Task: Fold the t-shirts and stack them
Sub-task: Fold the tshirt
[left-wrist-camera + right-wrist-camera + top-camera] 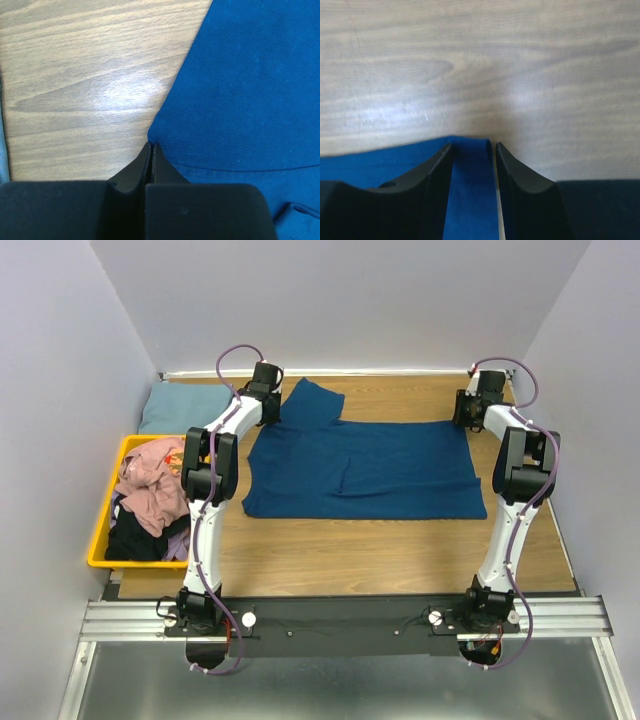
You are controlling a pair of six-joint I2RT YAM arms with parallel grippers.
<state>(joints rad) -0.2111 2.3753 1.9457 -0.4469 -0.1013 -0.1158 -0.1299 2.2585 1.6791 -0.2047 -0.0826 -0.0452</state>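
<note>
A yellow bin at the counter's left edge holds a crumpled pink shirt and a black shirt. Both arms reach toward the far edge. The left end effector is closed, its tips at the edge of the blue t-shirt spread mid-counter. The right end effector stands open, straddling the shirt's far-right corner. A folded grey-blue shirt lies in the far-left corner.

A robotics lab test cell: plain grey walls box in a wooden tabletop, two arms are bolted to an aluminium rail at its near edge, and a yellow bin of t-shirts sits at the left.
</note>
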